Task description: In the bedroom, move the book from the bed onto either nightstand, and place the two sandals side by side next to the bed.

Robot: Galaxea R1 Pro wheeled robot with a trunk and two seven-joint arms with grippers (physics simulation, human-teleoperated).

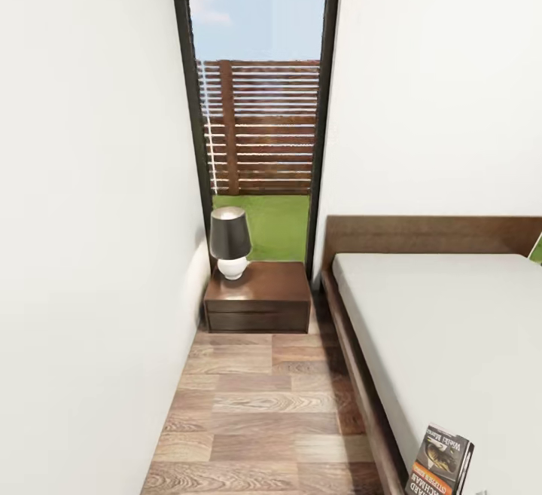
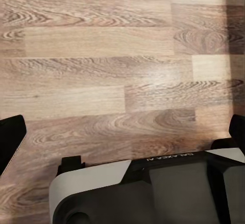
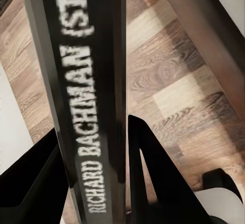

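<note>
My right gripper (image 3: pixel 94 147) is shut on the book (image 3: pixel 87 81); its dark spine with white "RICHARD BACHMAN" lettering runs between the two black fingers (image 3: pixel 153 178). In the head view the book (image 1: pixel 440 461) stands upright at the lower right, over the near edge of the bed (image 1: pixel 452 329). A dark-brown nightstand (image 1: pixel 280 291) sits ahead by the window, left of the headboard. My left gripper (image 2: pixel 122 132) is open over bare wood floor, holding nothing. The two sandals are out of view.
A lamp (image 1: pixel 229 242) with a black shade and white base stands on the nightstand's left part. A narrow wood-plank aisle (image 1: pixel 256 404) runs between the white wall (image 1: pixel 83 254) and the bed frame (image 1: pixel 361 389). The robot's white and grey base (image 2: pixel 143 188) shows below the left gripper.
</note>
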